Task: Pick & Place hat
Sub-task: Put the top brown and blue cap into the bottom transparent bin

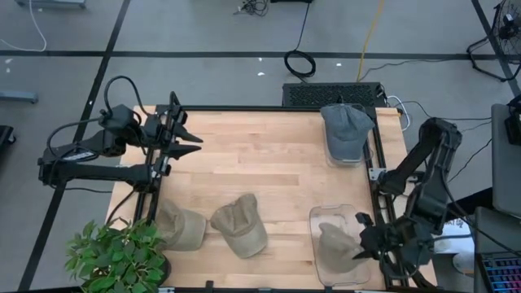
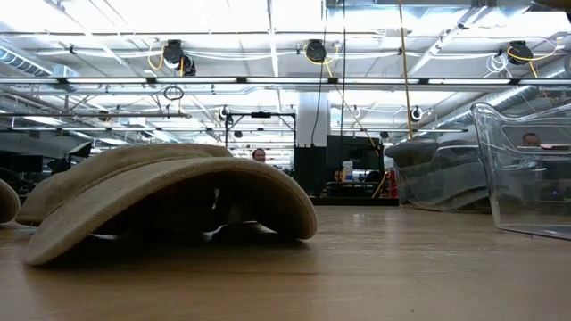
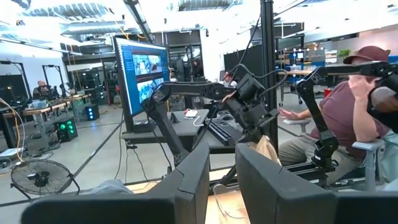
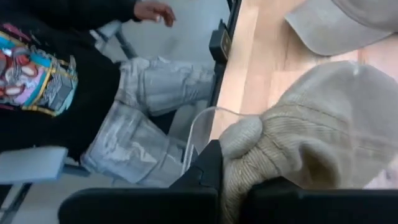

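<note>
My right gripper (image 1: pixel 364 242) is at the table's near right, shut on a tan hat (image 1: pixel 334 242) that sits within the outline of a clear container (image 1: pixel 319 218). In the right wrist view the hat (image 4: pixel 311 130) fills the space beyond the fingers, next to the container's rim (image 4: pixel 205 118). Two more tan hats (image 1: pixel 181 226) (image 1: pixel 242 224) lie crown-up on the wood at the near left. A blue-grey hat (image 1: pixel 346 130) lies in a second clear container at the far right. My left gripper (image 1: pixel 195 140) is raised at the table's left edge, open and with nothing in it. My right gripper pinches a bunched fold of the tan hat's cloth (image 4: pixel 239 146) between its two fingers. The fingers come slanting down from the table's near right side. The rest of the hat spreads out beyond the fingers over the container; whether it rests on the container's bottom cannot be told.
A potted plant (image 1: pixel 114 259) stands at the near left corner. In the low view a tan hat (image 2: pixel 169 201) lies close in front, with the clear container's wall (image 2: pixel 526 169) on the right. People sit beyond the table's edges (image 4: pixel 74 68) (image 3: pixel 357 106).
</note>
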